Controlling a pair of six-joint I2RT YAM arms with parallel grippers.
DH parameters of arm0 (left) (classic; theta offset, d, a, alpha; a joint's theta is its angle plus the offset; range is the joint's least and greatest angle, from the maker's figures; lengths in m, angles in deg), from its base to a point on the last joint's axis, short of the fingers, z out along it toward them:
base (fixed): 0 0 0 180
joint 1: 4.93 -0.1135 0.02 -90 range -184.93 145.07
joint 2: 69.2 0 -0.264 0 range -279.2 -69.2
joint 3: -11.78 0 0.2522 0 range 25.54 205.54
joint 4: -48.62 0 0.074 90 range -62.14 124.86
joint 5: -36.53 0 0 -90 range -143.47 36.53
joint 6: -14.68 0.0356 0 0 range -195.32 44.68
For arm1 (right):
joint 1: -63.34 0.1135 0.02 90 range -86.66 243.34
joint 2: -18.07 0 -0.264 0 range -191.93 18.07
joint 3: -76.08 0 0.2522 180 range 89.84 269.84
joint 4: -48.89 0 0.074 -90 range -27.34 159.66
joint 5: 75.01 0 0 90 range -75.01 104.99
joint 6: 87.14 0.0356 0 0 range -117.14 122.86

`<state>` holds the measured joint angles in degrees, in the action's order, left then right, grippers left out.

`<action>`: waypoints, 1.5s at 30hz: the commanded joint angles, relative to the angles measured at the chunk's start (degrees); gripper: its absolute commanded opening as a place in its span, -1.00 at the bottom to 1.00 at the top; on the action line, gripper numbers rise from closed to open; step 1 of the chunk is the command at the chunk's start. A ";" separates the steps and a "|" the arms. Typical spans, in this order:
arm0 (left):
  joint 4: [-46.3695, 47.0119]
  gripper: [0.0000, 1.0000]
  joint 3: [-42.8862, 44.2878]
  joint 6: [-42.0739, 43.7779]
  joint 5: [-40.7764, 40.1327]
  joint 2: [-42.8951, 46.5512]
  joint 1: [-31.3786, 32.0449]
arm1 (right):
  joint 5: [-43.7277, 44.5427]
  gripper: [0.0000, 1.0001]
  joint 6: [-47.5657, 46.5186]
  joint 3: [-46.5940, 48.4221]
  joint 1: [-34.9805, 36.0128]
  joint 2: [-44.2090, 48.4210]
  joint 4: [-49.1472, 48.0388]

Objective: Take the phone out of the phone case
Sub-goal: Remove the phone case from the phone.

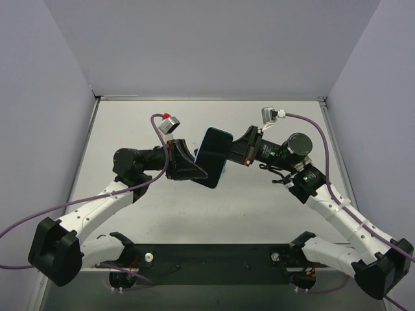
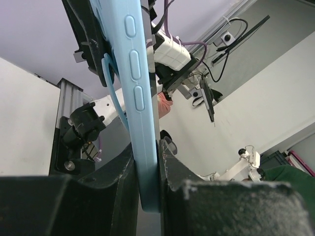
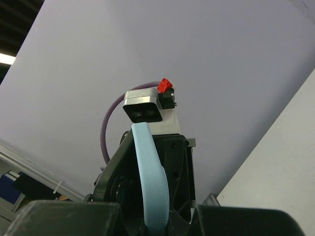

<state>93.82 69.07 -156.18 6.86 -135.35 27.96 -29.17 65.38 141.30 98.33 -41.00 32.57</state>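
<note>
We see a pale grey table [image 1: 259, 214], matte and plain across its top, with a thin metal rim [image 1: 207, 98] along the far edge where it meets the lilac walls [image 1: 214, 45]. At the near edge a black mounting plate [image 1: 214, 256] lies flat on it, and we find the left arm base [image 1: 122, 246] and the right arm base [image 1: 303, 246] standing at its two ends

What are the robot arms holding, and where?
Both hold the light blue rubbery phone case: left end effector pinches one edge, right end effector the opposite edge.
</note>
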 commanded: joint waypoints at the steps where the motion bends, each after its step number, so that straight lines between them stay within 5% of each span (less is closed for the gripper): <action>1: 15.49 -1.00 3.41 2.02 -14.55 0.85 0.78 | -2.35 -1.00 -1.79 -4.35 3.08 -2.46 13.81; 7: 3.55 -0.98 0.33 9.47 -14.54 -0.38 0.52 | 7.50 -1.00 -1.70 -6.71 -1.39 -0.96 23.93; 13: 0.19 -0.13 -4.67 11.26 -15.78 -4.50 0.51 | 8.21 -1.00 0.06 -12.51 -5.36 -0.87 24.02; 14: 1.93 0.14 -5.20 10.73 -15.86 -5.30 0.43 | 7.78 -1.00 -0.03 -13.14 -6.06 -1.13 23.33; 21: -3.75 0.56 -6.44 11.86 -17.27 -7.59 0.43 | 6.99 -1.00 -0.03 -16.04 -8.61 -2.28 21.57; 34: -29.77 0.82 -3.54 28.99 -22.89 -7.32 0.34 | 2.78 -1.00 -1.70 -17.88 -9.49 -8.16 13.04; 45: -31.97 0.82 -3.54 31.72 -24.21 -16.02 2.54 | -6.46 -1.00 -5.57 -23.16 -9.85 -25.03 -2.68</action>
<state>59.39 62.78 -127.15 -16.15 -150.34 29.27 -28.86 61.42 120.58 88.23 -61.24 38.01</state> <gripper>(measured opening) 0.910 0.099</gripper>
